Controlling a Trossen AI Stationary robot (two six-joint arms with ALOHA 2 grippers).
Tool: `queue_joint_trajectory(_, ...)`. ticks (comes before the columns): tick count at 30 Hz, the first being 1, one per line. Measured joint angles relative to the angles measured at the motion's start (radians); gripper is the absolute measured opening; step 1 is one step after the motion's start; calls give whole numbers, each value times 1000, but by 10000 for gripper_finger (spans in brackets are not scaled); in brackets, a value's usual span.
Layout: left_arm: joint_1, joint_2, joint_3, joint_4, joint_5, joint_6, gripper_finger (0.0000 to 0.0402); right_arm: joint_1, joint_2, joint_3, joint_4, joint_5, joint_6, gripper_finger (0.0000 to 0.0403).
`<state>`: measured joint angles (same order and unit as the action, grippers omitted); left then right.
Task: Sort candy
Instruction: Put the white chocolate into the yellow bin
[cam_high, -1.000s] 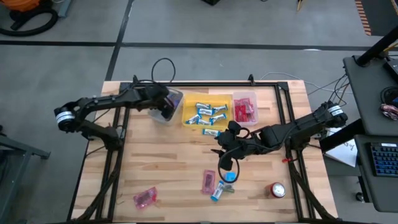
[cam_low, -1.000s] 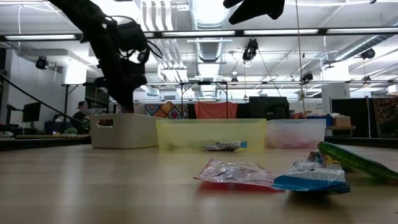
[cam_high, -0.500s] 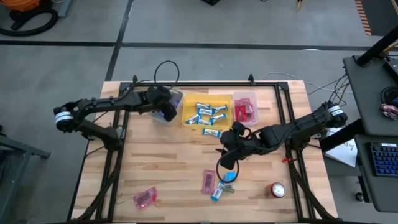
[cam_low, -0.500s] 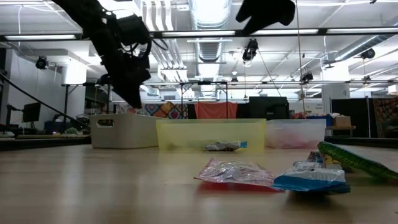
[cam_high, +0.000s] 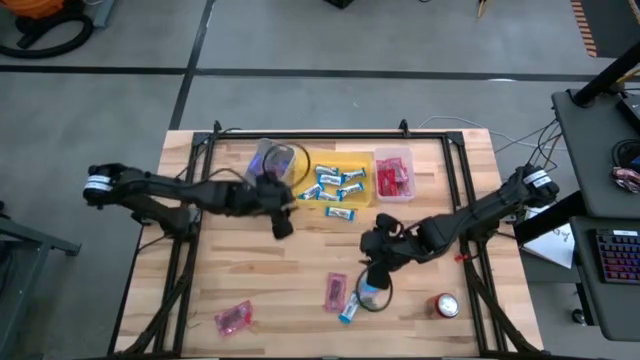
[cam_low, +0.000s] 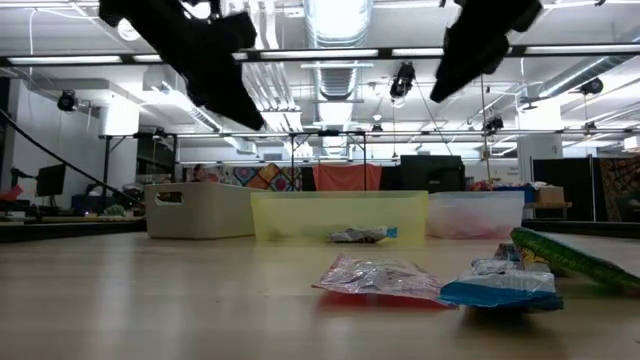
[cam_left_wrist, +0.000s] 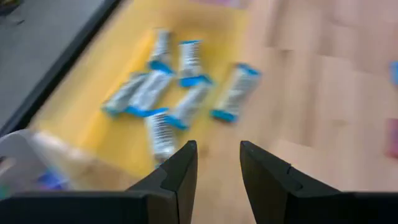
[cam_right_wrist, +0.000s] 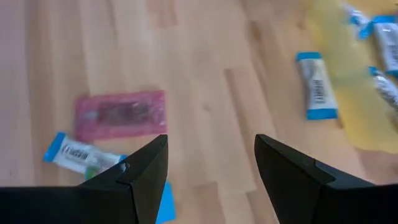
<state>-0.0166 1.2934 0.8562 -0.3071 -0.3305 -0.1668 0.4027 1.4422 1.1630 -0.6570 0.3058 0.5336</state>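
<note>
Right pincer (cam_high: 372, 268) hangs wide and empty just above pink candy (cam_high: 335, 291); left pincer (cam_high: 281, 222) narrowly parted, empty, beside yellow tray (cam_high: 304, 176).

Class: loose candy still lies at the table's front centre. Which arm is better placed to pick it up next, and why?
Probably the right. Its gripper hangs open just above the pink candy and blue candy. The left gripper sits farther off, near the yellow bin.
</note>
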Motion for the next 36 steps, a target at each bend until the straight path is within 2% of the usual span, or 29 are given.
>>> queue_joint_trajectory(6,-169,0,0,81,-1,-10,106,48,0,-116,192,-2,-81,231)
queue_joint_trajectory(10,-254,0,0,139,-2,-10,106,52,0,-169,286,6,-77,231)
queue_joint_trajectory(15,-323,12,0,208,-2,-10,106,48,0,-233,395,158,-82,231)
queue_joint_trajectory(20,-347,16,0,221,-3,-10,106,30,0,-273,425,335,-63,231)
queue_joint_trajectory(22,-348,16,0,221,-3,-10,106,21,0,-303,482,374,-58,231)
queue_joint_trajectory(27,-348,16,0,220,-9,22,106,-19,0,-369,634,368,-123,231)
queue_joint_trajectory(32,-348,16,0,218,-63,51,106,-51,1,-401,665,360,-177,231)
queue_joint_trajectory(36,-348,16,0,216,-64,64,106,-69,61,-410,721,338,-212,231)
